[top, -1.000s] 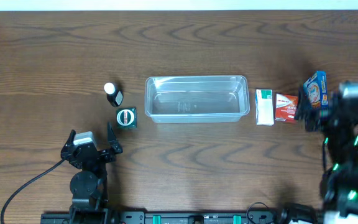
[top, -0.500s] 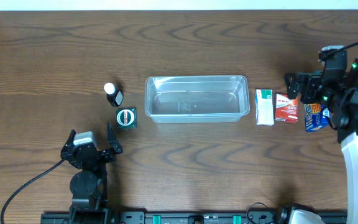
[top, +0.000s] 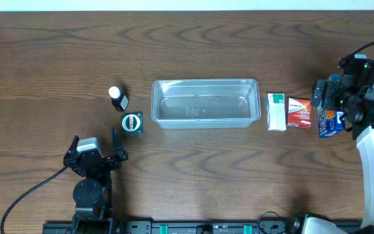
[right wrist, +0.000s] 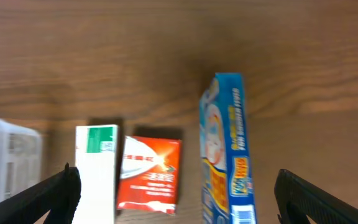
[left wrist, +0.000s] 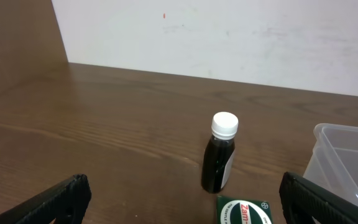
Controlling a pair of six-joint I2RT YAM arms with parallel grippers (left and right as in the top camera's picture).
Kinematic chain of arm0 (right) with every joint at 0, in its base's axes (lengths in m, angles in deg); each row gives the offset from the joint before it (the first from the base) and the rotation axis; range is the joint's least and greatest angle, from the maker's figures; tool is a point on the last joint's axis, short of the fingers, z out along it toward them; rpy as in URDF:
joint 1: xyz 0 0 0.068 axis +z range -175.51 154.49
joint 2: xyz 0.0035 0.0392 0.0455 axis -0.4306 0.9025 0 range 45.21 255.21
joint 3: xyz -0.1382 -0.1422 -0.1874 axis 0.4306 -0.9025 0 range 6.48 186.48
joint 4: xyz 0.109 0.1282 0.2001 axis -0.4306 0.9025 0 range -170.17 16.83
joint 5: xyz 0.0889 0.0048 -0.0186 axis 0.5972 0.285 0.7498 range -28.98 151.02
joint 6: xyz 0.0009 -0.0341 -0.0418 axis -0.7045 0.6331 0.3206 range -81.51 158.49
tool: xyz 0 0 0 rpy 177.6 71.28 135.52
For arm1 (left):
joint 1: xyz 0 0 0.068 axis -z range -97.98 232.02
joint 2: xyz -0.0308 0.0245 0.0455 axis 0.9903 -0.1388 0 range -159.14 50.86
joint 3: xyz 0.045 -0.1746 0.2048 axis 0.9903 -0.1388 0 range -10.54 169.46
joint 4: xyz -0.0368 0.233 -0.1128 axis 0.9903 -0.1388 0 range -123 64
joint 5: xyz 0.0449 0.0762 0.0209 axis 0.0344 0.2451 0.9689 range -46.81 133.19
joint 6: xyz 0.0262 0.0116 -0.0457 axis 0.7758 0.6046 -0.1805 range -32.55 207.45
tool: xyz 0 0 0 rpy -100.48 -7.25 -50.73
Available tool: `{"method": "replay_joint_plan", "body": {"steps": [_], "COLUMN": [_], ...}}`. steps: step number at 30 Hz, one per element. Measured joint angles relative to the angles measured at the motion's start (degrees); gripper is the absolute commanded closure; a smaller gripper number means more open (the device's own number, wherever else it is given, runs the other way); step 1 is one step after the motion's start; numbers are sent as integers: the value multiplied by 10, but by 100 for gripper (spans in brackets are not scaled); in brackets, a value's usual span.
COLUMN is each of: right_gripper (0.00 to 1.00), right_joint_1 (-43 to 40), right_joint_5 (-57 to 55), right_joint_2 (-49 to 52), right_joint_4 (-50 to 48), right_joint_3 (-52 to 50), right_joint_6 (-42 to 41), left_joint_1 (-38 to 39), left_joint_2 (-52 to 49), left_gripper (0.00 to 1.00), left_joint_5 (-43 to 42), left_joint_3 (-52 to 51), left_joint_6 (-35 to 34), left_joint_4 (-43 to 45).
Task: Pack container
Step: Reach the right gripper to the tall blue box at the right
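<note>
Both grippers gape wide, empty: your left gripper (top: 96, 139) near the bottle (top: 117, 97), your right gripper (top: 325, 99) over the blue box (top: 330, 123)

From the right wrist camera I look down on the wooden table (right wrist: 135, 50). My right gripper (right wrist: 174, 190) has its jaws spread wide, with one dark fingertip (right wrist: 64, 190) at each lower corner. Between them sit three boxes in a row: a white-and-green box (right wrist: 96, 171), a red box (right wrist: 149, 174) just beside it, and a blue box (right wrist: 229, 155) on edge. The container (right wrist: 8, 165) shows only a corner at the far left.
</note>
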Motion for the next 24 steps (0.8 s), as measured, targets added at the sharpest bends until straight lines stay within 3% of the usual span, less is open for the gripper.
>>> {"method": "replay_joint_plan", "body": {"steps": [6,15,24], "right_gripper": [9,8,19], "right_joint_1": [-17,-51,-58], "right_joint_5": [-28,-45,-46], "right_joint_2": [39,81,120], "right_joint_4": [-4,-10,-18], "right_joint_3": [0,-1,-1], "right_joint_6": [12,-7,-25], "left_joint_1": [0,0,0], "left_joint_2": [0,0,0], "left_gripper": [2,2,2], "left_joint_5": [0,0,0], "left_joint_3": [0,0,0], "left_joint_6": [0,0,0], "left_joint_4": [0,0,0]}}
